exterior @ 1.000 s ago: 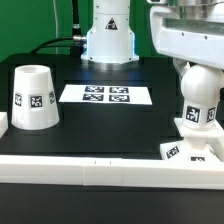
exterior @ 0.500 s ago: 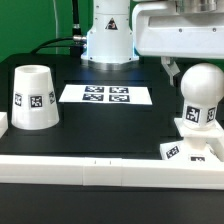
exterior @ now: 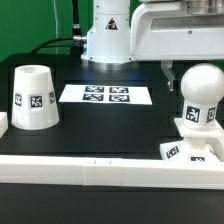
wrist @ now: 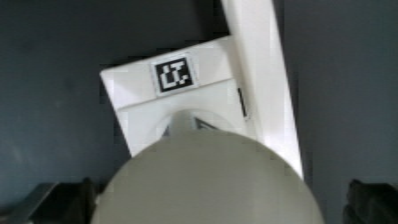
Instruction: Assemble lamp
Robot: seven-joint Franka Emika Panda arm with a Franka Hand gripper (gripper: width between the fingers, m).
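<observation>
Gripper (wrist: 214,198) released, fingers spread wide either side of the smooth, rounded white bulb (exterior: 203,90), not touching it. Bulb stands upright directly below, on the flat square tagged base (exterior: 190,150). Tapered shade (exterior: 32,97) sits well away across the matte black table (exterior: 100,135), marker board (exterior: 105,95) between.
</observation>
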